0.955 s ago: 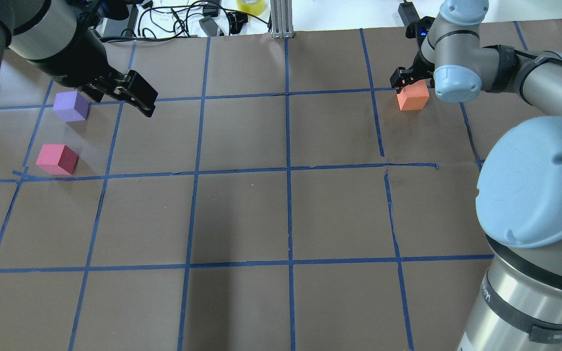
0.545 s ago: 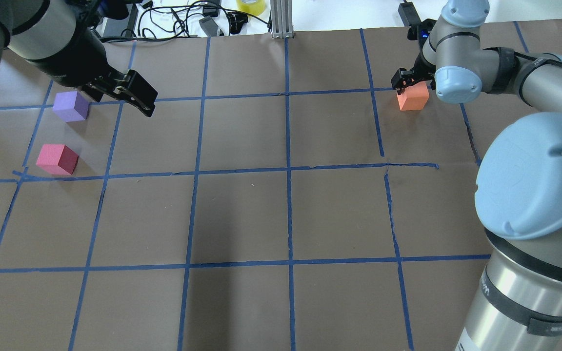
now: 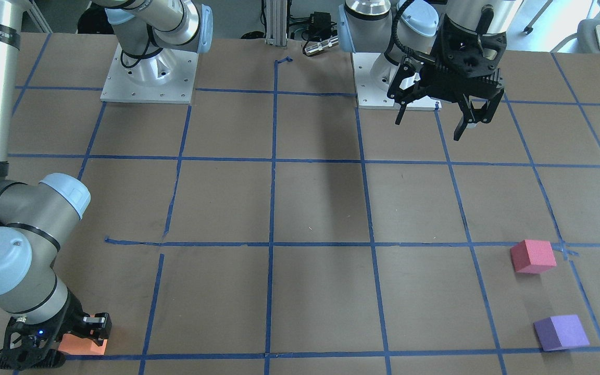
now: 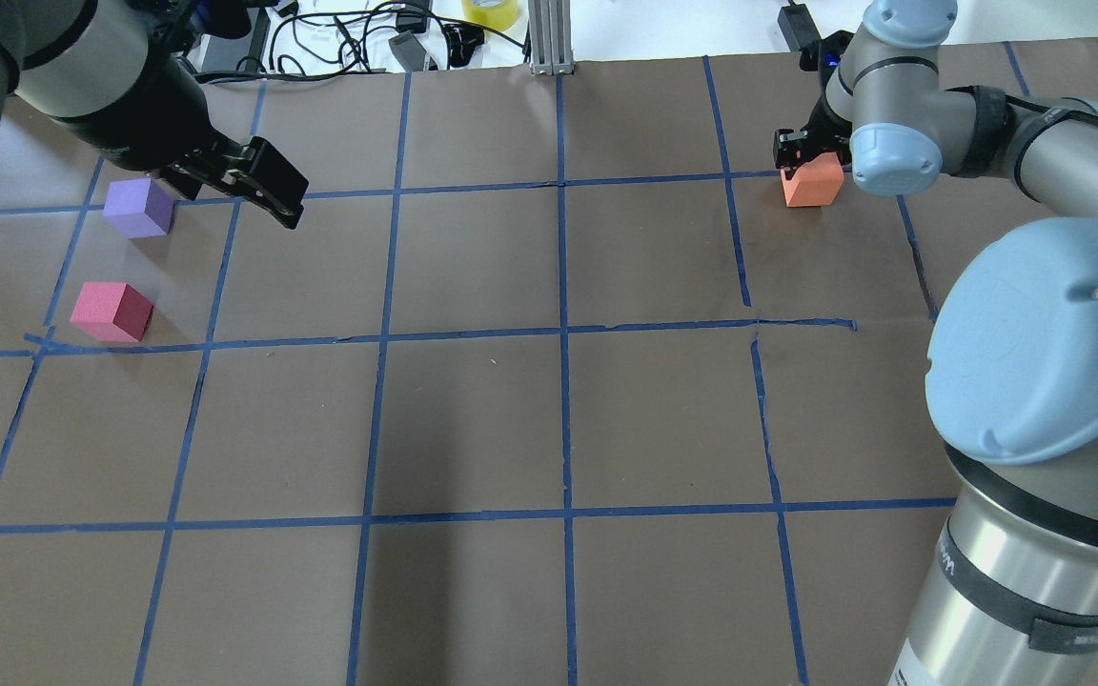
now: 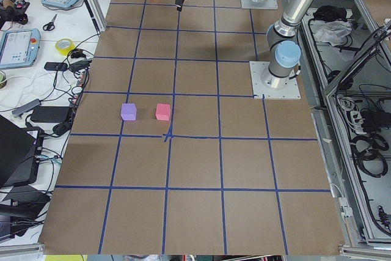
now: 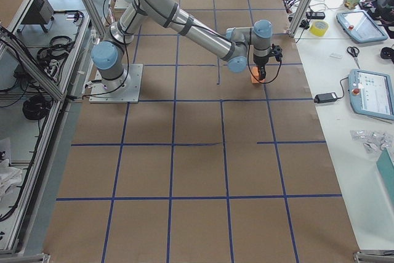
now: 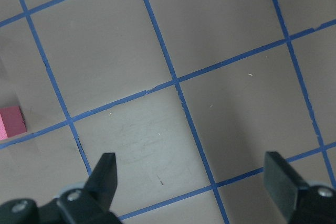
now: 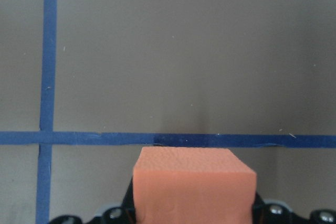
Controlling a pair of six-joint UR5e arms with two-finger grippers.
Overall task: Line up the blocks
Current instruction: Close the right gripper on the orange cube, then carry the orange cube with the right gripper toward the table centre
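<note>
The orange block (image 4: 814,182) is at the far right, between the fingers of my right gripper (image 4: 808,164), which is shut on it. It fills the bottom of the right wrist view (image 8: 193,184) and shows in the front view (image 3: 84,345). The purple block (image 4: 137,208) and the red-pink block (image 4: 111,311) rest apart on the table at the far left. My left gripper (image 4: 268,195) hovers open and empty just right of the purple block. Its fingers spread wide in the left wrist view (image 7: 191,182), where the red-pink block (image 7: 11,121) sits at the left edge.
Brown paper with a blue tape grid (image 4: 563,329) covers the table. Cables and a yellow tape roll (image 4: 490,10) lie beyond the far edge. A metal post (image 4: 549,38) stands at the back middle. The right arm's large elbow (image 4: 1045,353) hangs over the right side.
The orange block has shifted slightly toward the far edge and now sits squarely inside the right gripper. The left arm and the other two blocks have not moved.
</note>
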